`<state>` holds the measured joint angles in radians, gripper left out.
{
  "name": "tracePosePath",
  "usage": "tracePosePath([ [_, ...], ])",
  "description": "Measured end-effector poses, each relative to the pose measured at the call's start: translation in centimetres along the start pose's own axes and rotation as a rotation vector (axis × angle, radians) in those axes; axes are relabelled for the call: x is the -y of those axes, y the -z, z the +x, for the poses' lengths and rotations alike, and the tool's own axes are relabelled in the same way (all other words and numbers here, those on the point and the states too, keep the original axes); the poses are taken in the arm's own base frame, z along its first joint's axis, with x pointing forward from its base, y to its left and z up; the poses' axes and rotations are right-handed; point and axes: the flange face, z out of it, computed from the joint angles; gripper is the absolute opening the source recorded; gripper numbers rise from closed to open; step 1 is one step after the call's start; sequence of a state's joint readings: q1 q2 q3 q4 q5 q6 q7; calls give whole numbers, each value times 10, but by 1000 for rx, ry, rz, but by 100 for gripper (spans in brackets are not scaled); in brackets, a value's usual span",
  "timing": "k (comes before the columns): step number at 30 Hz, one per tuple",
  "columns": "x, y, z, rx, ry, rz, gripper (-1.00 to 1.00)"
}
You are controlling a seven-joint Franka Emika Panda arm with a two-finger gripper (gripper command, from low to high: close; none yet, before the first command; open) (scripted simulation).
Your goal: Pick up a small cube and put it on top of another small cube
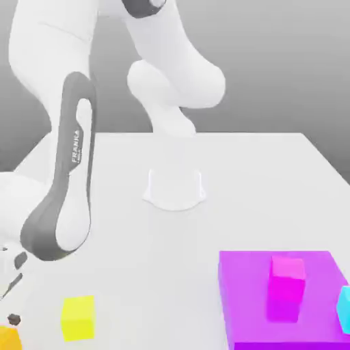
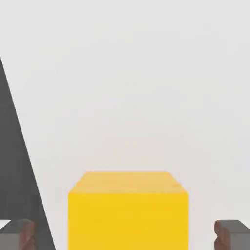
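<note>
- End effector (image 2: 127, 234): lowered over the small orange cube (image 1: 8, 338) at the near corner of the worktop (image 1: 260, 178), on the exterior view's left. The 2 fingertips (image 2: 19, 235) stand apart, 1 on each side of the cube, with a visible gap on both sides; nothing is gripped yet.
- Step in hand, as judged: closing on the orange cube. The cube sits roughly centred between the fingers, so an even squeeze on 2 opposite flat faces should keep it from twisting.
- Neighbour: yellow cube (image 1: 77, 318) lies near the orange one. Lift straight up before travelling so as not to nudge it.
- Target: magenta cube (image 1: 287, 284) rests on the purple slab (image 1: 246, 301), well apart on the exterior view's right, with a cyan cube (image 1: 344, 307) just beside it.
</note>
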<state>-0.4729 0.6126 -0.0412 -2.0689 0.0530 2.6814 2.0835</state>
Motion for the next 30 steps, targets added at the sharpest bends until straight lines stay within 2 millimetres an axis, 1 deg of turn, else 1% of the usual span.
tracePosePath([
  [3, 0, 0, 0, 1, 0, 2, -100],
  [4, 0, -4, 0, 1, -1, 1, -100],
  [5, 0, 2, 0, 1, -1, 1, -100],
  [6, 1, 13, 0, 1, -2, 1, -100],
  [8, 1, 41, 0, 1, -2, 1, -100],
  [9, -2, 54, -4, 2, 13, 0, -100],
  [11, -25, 69, -38, 8, 154, -4, -100],
  [13, -57, 80, -78, 13, 325, -8, -100],
  [16, -111, 96, -132, 21, 586, -12, -100],
  [18, -150, 107, -164, 24, 759, -14, -100],
  [21, -214, 122, -204, 27, 1017, -15, -100],
  [24, -283, 138, -235, 27, 1278, -15, -100],
  [26, -331, 148, -250, 26, 1452, -14, -100],
  [28, -380, 158, -261, 23, 1626, -12, -100],
  [30, -429, 168, -267, 19, 1800, -10, -100],
])
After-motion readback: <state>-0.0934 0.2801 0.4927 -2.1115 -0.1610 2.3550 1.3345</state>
